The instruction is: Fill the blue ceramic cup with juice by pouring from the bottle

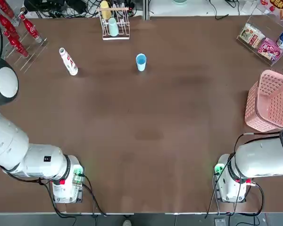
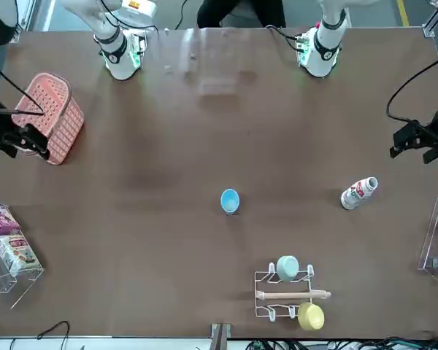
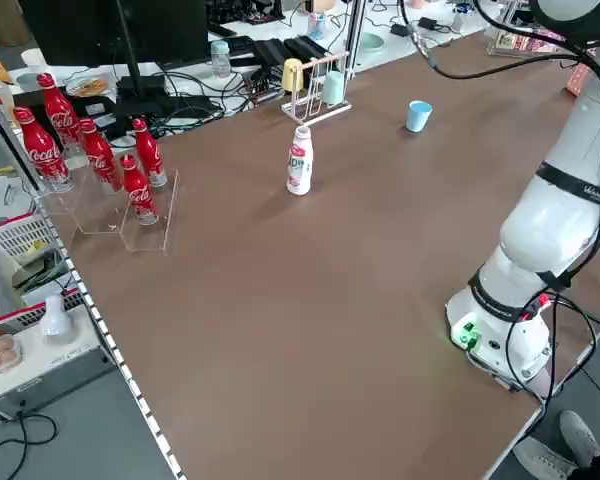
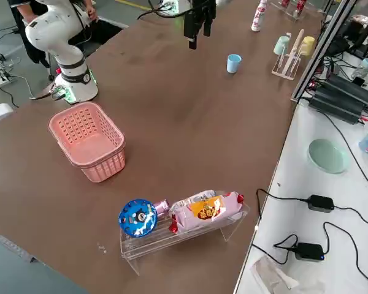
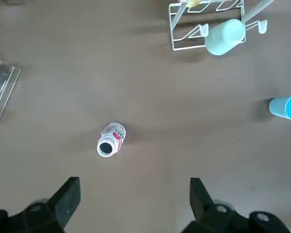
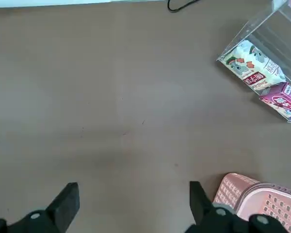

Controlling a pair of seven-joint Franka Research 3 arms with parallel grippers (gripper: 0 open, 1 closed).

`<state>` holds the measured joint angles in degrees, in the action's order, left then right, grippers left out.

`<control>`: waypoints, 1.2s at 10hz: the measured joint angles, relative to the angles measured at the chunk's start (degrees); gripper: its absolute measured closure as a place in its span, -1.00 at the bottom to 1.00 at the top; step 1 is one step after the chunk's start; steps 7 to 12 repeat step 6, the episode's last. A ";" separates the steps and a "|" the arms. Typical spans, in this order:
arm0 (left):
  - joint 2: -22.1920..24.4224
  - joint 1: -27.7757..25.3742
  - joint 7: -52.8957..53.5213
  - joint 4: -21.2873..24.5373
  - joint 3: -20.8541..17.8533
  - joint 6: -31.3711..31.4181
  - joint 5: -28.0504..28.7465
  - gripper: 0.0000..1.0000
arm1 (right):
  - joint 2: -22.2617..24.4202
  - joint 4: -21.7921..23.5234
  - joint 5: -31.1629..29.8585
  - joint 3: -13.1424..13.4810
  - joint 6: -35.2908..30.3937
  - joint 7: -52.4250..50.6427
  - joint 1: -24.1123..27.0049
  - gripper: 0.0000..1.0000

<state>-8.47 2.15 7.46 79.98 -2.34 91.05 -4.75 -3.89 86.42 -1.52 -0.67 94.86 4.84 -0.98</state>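
Hovering high over the table's left side, my left gripper (image 5: pixel 131 204) has its jaws spread wide, nothing between them. Red cola bottles (image 1: pixel 16 28) on a clear stand at the far left corner. The bottle (image 1: pixel 68 61) stands upright, far left, just right of that stand, well apart from my fingers. Cup rack (image 1: pixel 114 22) at the far edge near centre, with a mint cup (image 1: pixel 113 27) and a yellow cup (image 1: pixel 105 9) on it. The blue cup (image 1: pixel 141 61) stands upright, just nearer than the rack, right of the bottle and well apart from it. Pink basket (image 1: pixel 269 101) at the right edge; snack stand (image 1: pixel 264 40) at the far right. My right gripper (image 6: pixel 131 204) hangs above the right side beside the basket, jaws wide open, holding nothing.
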 joint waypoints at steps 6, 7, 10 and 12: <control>0.00 2.32 -0.15 -0.03 2.91 0.00 8.55 -0.99 | 0.01 -0.30 0.00 0.30 0.00 0.01 0.65 -1.00; 0.00 2.32 -0.15 -0.03 2.91 0.00 8.55 -0.99 | 0.01 -0.30 0.00 0.30 0.00 0.01 0.65 -1.00; 0.00 2.32 -0.15 -0.03 2.91 0.00 8.55 -0.99 | 0.01 -0.30 0.00 0.30 0.00 0.01 0.65 -1.00; 0.00 2.32 -0.15 -0.03 2.91 0.00 8.55 -0.99 | 0.01 -0.30 0.00 0.30 0.00 0.01 0.65 -1.00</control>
